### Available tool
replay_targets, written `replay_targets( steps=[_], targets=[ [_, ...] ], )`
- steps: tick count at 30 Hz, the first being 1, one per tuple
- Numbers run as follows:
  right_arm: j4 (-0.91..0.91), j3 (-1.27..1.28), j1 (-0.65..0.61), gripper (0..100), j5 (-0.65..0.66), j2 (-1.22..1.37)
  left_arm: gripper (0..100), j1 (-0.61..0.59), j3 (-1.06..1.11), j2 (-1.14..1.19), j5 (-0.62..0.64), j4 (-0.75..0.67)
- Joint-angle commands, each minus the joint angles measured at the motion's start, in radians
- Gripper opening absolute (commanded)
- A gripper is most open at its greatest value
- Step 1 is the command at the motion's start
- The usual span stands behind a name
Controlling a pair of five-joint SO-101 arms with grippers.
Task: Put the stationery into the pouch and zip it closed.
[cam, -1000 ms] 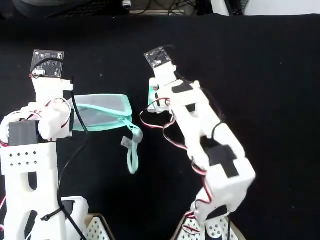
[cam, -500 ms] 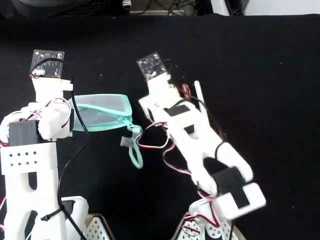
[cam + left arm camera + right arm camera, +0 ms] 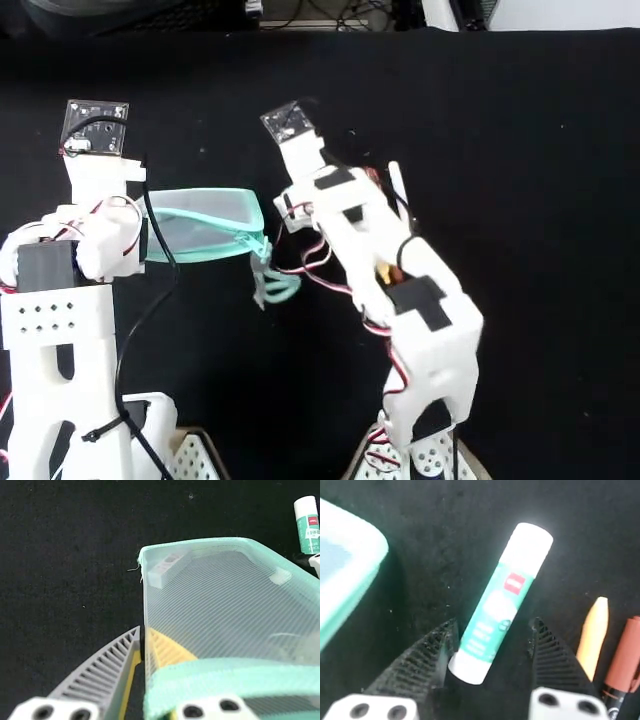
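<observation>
Showing the right gripper spread open over a white-and-green cylindrical glue stick: one black ribbed finger stands on each side of the stick's nearer end, and we judge that neither is pressing on it yet. The glue stick lies flat on the black cloth table, just beside the end of the mint-green translucent ribbed pouch that is away from the left gripper. That gripper is clamped on the pouch's near wall, grey finger outside and yellow finger visible through the plastic, holding the pouch steady on the cloth. An orange crayon-like stick and a brown-red marker lie close to the glue stick on its side away from the pouch. We take the step in hand to be the grasp of the glue stick, so none of these three pieces is in the pouch yet.

Several things could go wrong from here. The stick is round and smooth, and the fingers bracket it near one end — closing there may let it roll, squirt out, or hang tilted once lifted. The finger nearest the orange stick could nudge it aside. The loose mint zipper strap trailing from the pouch's end could be snagged on the way in.
</observation>
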Motion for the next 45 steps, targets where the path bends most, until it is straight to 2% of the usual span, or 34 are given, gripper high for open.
replay_targets(
  steps=[1, 5, 7, 13, 17, 22, 25, 29, 31, 37, 43, 45],
  targets=[
    [0.103, -0.128, 0.003, 21.1, -0.003, 0.025, 3, -0.008, 0.002, 0.009, -0.009, -0.012],
    [0.146, -0.17, 0.003, 0.5, -0.006, 0.056, 3, -0.008, 0.002, 0.009, -0.009, -0.012],
    [0.152, -0.162, 0.005, 2.8, 0.0, 0.05, 3, -0.008, 0.002, 0.009, -0.009, -0.012],
    [0.199, -0.038, 0.057, 1.1, 0.0, -0.11, 3, -0.008, 0.002, 0.009, -0.009, -0.012],
    [0.249, 0.174, 0.063, 1.1, 0.002, -0.323, 3, -0.007, 0.002, 0.009, -0.009, -0.012],
    [0.199, 0.492, 0.061, 1.2, 0.003, -0.535, 3, -0.002, 0.002, 0.009, -0.006, -0.012],
    [0.199, 0.63, 0.058, 1.3, 0.078, -0.621, 3, -0.005, 0.002, 0.009, -0.006, -0.012],
    [0.201, 0.746, 0.063, 1.6, 0.253, -0.657, 3, -0.002, 0.002, 0.009, -0.006, -0.012],
    [0.201, 0.771, 0.061, 2.5, 0.298, -0.657, 3, -0.001, 0.002, 0.009, -0.005, -0.012],
    [0.199, 0.763, 0.055, 20.7, 0.302, -0.665, 3, -0.001, 0.002, 0.009, -0.006, -0.012],
    [0.227, 0.664, -0.015, 20.8, 0.292, -0.665, 3, -0.001, 0.002, 0.015, -0.008, -0.012],
    [0.247, 0.619, -0.037, 21.1, 0.244, -0.665, 3, -0.001, 0.002, 0.015, -0.008, -0.012]
  ],
)
